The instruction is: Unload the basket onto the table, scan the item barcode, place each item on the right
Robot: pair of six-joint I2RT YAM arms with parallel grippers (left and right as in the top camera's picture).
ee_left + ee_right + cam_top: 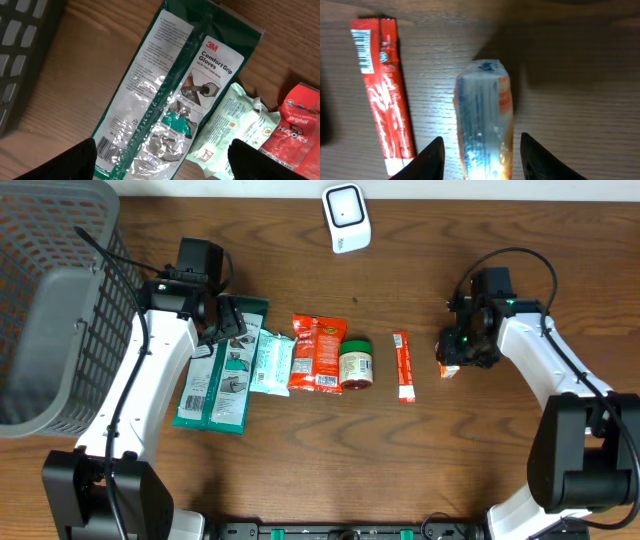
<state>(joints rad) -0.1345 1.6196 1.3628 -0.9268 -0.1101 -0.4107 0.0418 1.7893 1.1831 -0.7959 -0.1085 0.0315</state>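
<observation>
A small orange-and-white packet (482, 100) lies on the wooden table, and my right gripper (481, 142) straddles it. Its jaws are open, with a gap showing between each finger and the packet. From overhead the packet (449, 368) peeks out beside the right gripper (462, 350). My left gripper (162, 150) hangs wide open and holds nothing, above a green 3M gloves package (170, 90) whose barcode faces up. Overhead, that left gripper (228, 320) sits over the top of the gloves package (220, 375). The white scanner (346, 218) stands at the table's far edge.
A row of items lies between the arms: a pale green pack (270, 362), a red snack bag (317, 353), a small jar (356, 365) and a red stick pack (403, 366). A grey basket (50, 300) fills the left side.
</observation>
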